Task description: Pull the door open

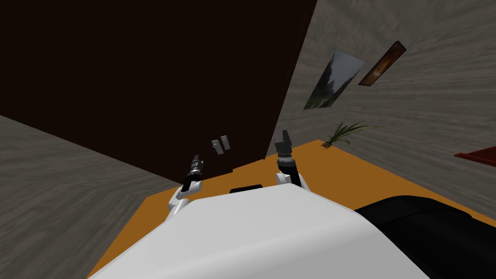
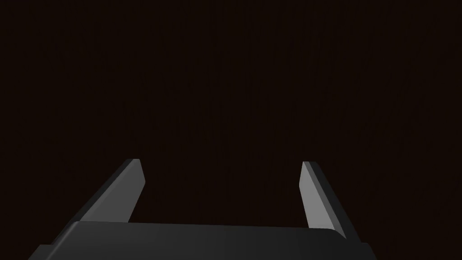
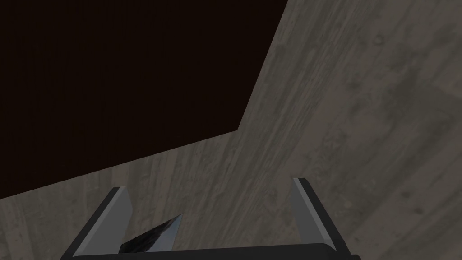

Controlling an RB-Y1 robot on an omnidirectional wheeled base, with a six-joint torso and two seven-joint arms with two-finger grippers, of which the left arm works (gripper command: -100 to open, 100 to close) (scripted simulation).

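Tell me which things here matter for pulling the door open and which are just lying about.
For the job: dark door, its grey handle, left gripper, right gripper, both open.
Just lying about: landscape picture, reddish-brown picture, plant, red object at the right edge.
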